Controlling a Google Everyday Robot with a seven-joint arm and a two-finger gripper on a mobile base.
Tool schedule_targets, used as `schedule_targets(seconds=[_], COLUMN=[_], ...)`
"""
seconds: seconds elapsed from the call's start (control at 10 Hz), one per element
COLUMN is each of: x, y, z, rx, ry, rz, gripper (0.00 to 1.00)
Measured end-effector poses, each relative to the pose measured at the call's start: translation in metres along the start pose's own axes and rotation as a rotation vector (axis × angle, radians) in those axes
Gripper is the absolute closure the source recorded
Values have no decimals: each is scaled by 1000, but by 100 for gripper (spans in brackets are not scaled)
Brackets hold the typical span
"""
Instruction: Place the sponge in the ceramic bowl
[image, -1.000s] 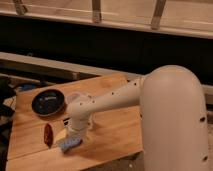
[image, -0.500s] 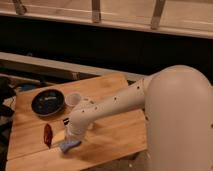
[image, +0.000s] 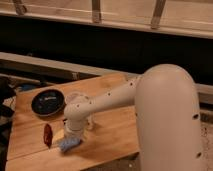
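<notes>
The gripper is at the sponge (ceramic bowl stands apart).

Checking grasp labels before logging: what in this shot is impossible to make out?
Camera view:
- Pincer, down at the light-blue wavy-edged soft sponge: its grip is hidden by the white wrist.
- Small translucent whitish cup: partly behind the arm.
- Dark red elongated object: too small to identify.

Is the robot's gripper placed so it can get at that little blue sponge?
Probably yes. The gripper hangs directly over the sponge near the front edge of the wooden table, with nothing between them. The dark red object lies apart, off to one side.
</notes>
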Motion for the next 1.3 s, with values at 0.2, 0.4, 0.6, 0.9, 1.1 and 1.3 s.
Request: schedule_targets(seconds=[0.2,0.4,0.6,0.9,1.1,1.3], x=[-11,-13,-14,-23,-33,-37], y=[10,12,13,3,-14,-29], z=[2,5,9,14,14,18], rx=[46,64,78,77,88,104], ry=[-25,-40,-52,-69,-78,-78], rz=[-25,-43,-58,-63,-55,-38], gripper=[0,0,0,0,0,0])
